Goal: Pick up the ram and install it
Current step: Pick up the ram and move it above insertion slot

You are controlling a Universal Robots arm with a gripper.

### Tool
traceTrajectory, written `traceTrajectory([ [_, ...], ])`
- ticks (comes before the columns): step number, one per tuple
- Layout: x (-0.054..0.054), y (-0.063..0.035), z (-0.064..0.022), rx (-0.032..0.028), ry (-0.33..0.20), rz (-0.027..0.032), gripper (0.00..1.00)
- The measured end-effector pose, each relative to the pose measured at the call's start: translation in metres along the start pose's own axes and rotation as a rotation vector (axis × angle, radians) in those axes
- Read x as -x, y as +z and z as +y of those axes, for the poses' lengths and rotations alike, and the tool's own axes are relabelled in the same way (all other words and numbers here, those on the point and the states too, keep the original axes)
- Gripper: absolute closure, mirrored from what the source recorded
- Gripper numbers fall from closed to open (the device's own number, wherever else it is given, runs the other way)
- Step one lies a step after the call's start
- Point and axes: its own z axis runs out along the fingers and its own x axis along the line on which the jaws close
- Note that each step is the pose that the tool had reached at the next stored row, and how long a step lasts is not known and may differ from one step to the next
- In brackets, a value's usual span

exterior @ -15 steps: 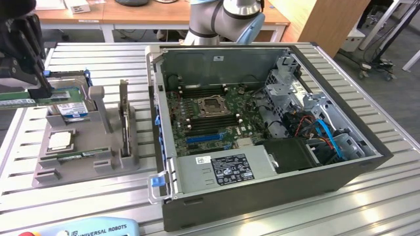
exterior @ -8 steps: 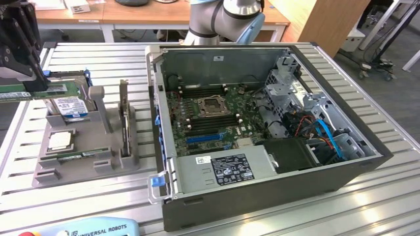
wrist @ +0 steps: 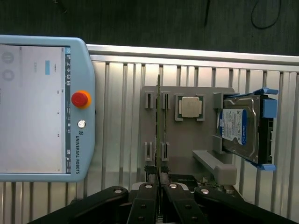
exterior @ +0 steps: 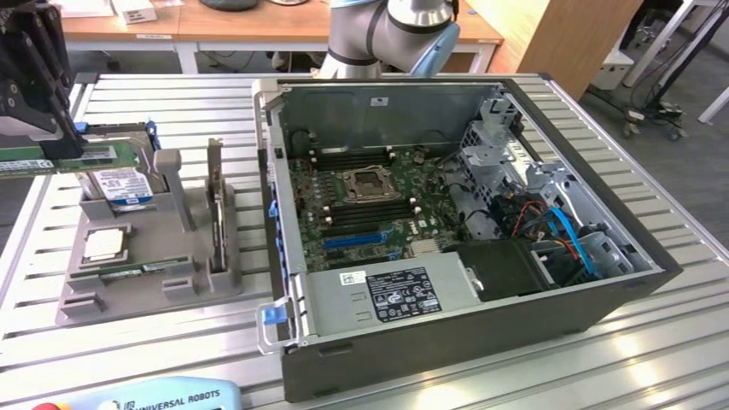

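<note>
The end effector (exterior: 60, 141) is clamping shut on the ram (exterior: 78, 158), holding it above the grey parts holder (exterior: 125, 295), well apart from the open computer case (exterior: 479, 329). Judged light, stiff and fragile. Gripping its flat faces near mid-length is keeping the contact edge clear.

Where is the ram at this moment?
At the exterior view's far left, the ram is gripped in the pincer, above the grey holder that carries the hard drive.
</note>
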Motion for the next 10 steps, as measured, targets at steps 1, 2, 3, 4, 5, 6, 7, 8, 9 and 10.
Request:
traceTrajectory([
  [1, 0.000, 0.0000, -0.0008, 0.0001, 0.000, 0.0001, 0.88],
  [2, 0.000, 0.0000, -0.0022, 0.0000, 0.000, 0.0000, 0.88],
  [3, 0.000, 0.0000, -0.0037, -0.0001, 0.000, -0.0001, 0.88],
  [4, 0.000, -0.0001, -0.0052, 0.0000, 0.000, 0.0000, 0.88],
  [5, 0.000, -0.0001, -0.0070, -0.0001, 0.000, -0.0001, 0.88],
  [6, 0.000, -0.0002, -0.0087, -0.0001, 0.000, -0.0001, 0.88],
  [7, 0.000, -0.0002, -0.0106, -0.0001, 0.000, -0.0001, 0.88],
  [8, 0.000, -0.0003, -0.0125, -0.0002, 0.000, -0.0001, 0.88],
  [9, 0.000, -0.0003, -0.0146, -0.0002, 0.000, -0.0002, 0.88],
  [10, 0.000, -0.0004, -0.0166, -0.0002, 0.000, -0.0002, 0.88],
])
